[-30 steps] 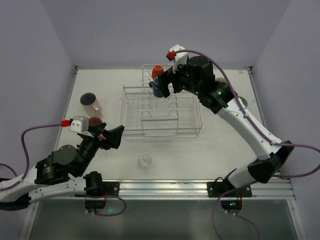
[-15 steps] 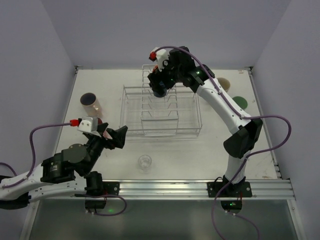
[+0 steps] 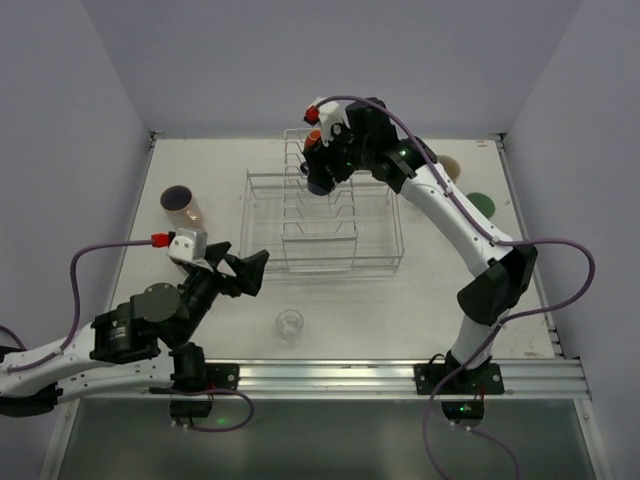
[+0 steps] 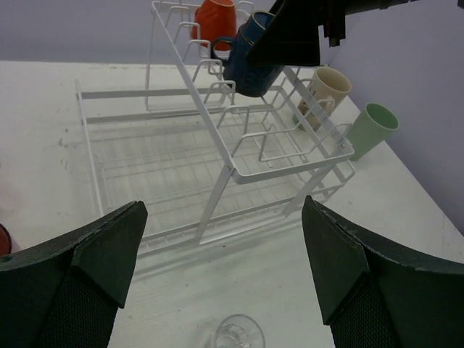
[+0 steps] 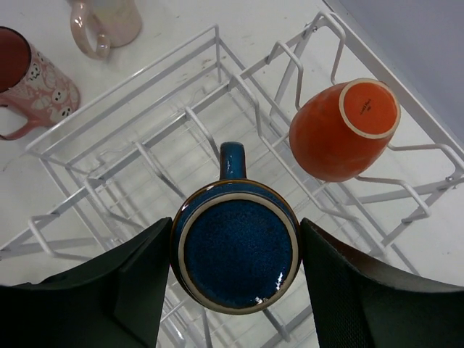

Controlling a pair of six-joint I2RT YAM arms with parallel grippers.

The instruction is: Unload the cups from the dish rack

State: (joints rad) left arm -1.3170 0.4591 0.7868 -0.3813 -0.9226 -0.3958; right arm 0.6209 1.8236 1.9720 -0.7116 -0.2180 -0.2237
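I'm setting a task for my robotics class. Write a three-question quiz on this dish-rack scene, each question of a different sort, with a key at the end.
1. True or false: the left gripper holds the clear glass.
2. Which mug sits between the right gripper fingers? A. orange mug B. dark-blue mug C. cream mug
3. How many mugs are in the dish rack?
Key: 1 false: its jaws are open and empty, and the glass stands on the table. 2 B. 3 two.
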